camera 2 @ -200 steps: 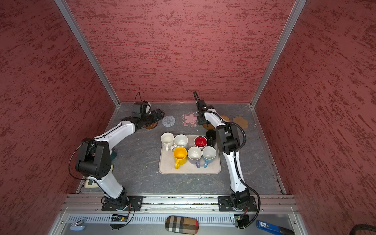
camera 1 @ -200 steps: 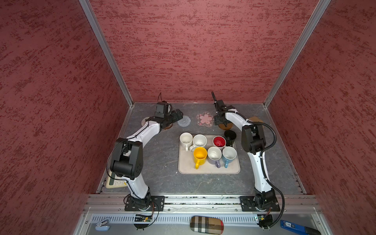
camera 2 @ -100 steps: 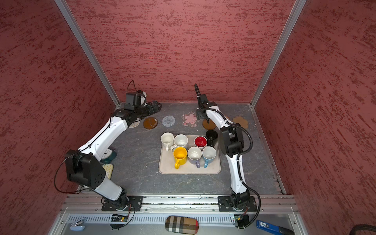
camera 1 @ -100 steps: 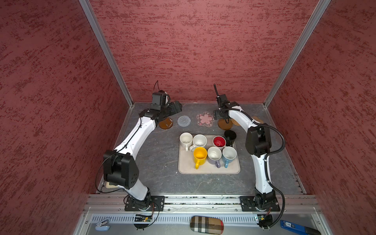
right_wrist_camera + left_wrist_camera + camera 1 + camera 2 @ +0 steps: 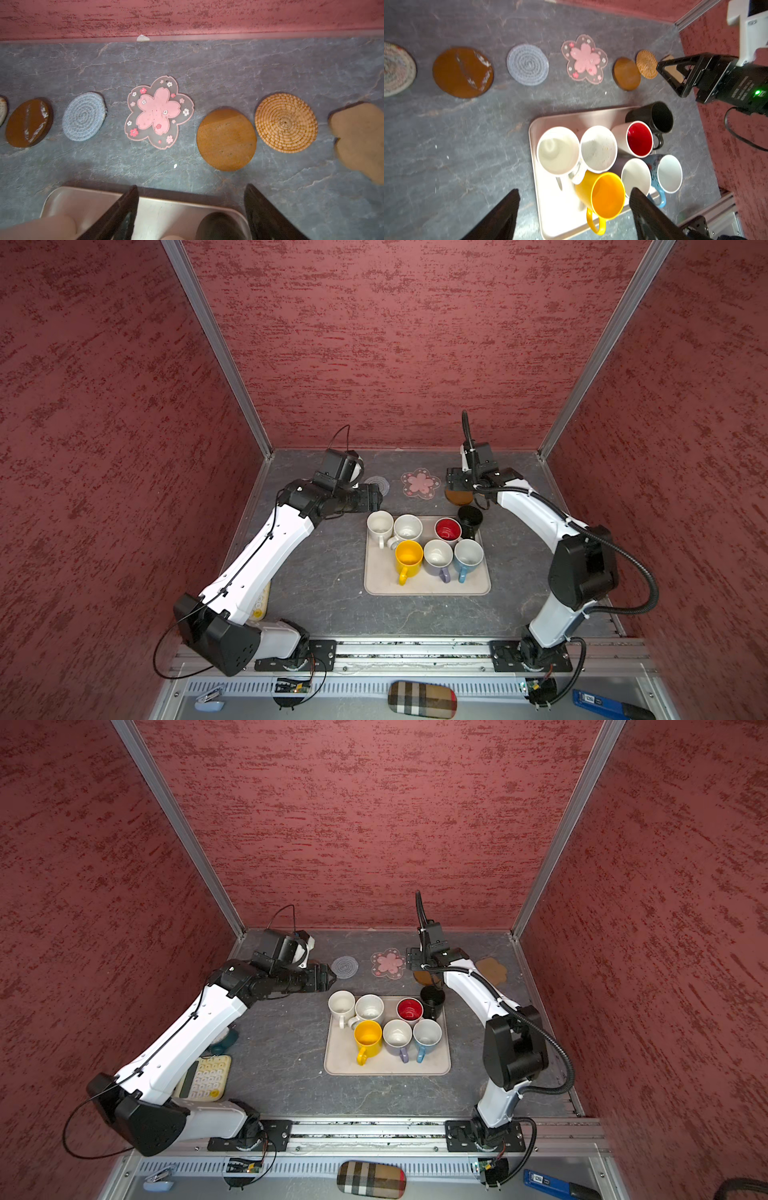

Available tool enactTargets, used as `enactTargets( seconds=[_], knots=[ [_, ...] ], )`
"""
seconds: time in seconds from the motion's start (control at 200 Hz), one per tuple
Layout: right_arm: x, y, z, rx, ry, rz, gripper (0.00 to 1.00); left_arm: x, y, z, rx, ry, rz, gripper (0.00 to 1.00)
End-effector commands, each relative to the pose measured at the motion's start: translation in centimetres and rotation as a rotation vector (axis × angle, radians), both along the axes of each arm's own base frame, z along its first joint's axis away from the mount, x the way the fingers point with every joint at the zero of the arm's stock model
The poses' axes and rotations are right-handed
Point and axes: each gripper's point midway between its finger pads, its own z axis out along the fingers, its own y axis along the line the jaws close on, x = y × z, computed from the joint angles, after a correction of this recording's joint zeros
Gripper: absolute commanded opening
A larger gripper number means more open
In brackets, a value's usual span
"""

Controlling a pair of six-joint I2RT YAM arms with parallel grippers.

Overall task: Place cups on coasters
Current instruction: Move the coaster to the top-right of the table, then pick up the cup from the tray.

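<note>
Left gripper (image 5: 574, 192) and right gripper (image 5: 191, 187): fingers spread wide, nothing held. Lifted off the coaster row (image 5: 84, 116) just now; hovering at the far corners of the beige rectangular tray (image 5: 428, 591). Likely pickup next. Seven handled ceramic mugs (image 5: 409, 558) all on it, packed, plain white one (image 5: 380, 522) nearest left, black one (image 5: 469, 517) nearest right. Beyond, bare: pink flower mat (image 5: 159, 112), brown disc (image 5: 226, 140), tan rattan round (image 5: 286, 122), closely spaced. Scant room before the red back wall (image 5: 187, 18).

Grey stone table (image 5: 324, 572) bears a tray (image 5: 382, 578) and coasters (image 5: 420, 484).
</note>
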Motion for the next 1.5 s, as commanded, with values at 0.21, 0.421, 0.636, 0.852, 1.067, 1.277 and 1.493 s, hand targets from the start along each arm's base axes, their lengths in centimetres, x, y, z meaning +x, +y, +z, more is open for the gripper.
enactTargets(
  seconds=[0.21,0.421,0.636,0.852,1.067,1.277,1.493],
  knots=[
    [-2.9,1.6,1.7,0.228,-0.115,-0.035,0.79,-6.7,-1.1,-7.3,0.118,0.212,-0.002,0.76],
    [-4.2,1.7,1.3,0.248,-0.108,-0.020,0.79,-6.3,-2.2,-10.3,0.124,0.247,0.028,0.72],
    [-5.7,1.0,1.7,0.255,-0.131,-0.020,0.79,-4.6,-3.1,-11.7,0.122,0.240,0.028,0.71],
    [-6.8,0.6,1.5,0.257,-0.135,-0.020,0.78,-3.3,-2.9,-13.3,0.136,0.269,0.058,0.65],
    [-7.7,0.3,1.1,0.271,-0.141,-0.023,0.78,-2.2,-2.6,-13.8,0.153,0.274,0.067,0.61],
    [-8.0,0.1,0.9,0.273,-0.152,-0.023,0.77,-1.7,-2.8,-15.1,0.152,0.286,0.069,0.59],
    [-8.2,-0.1,0.6,0.259,-0.148,-0.025,0.77,-1.4,-2.7,-16.0,0.180,0.301,0.070,0.55]
  ],
)
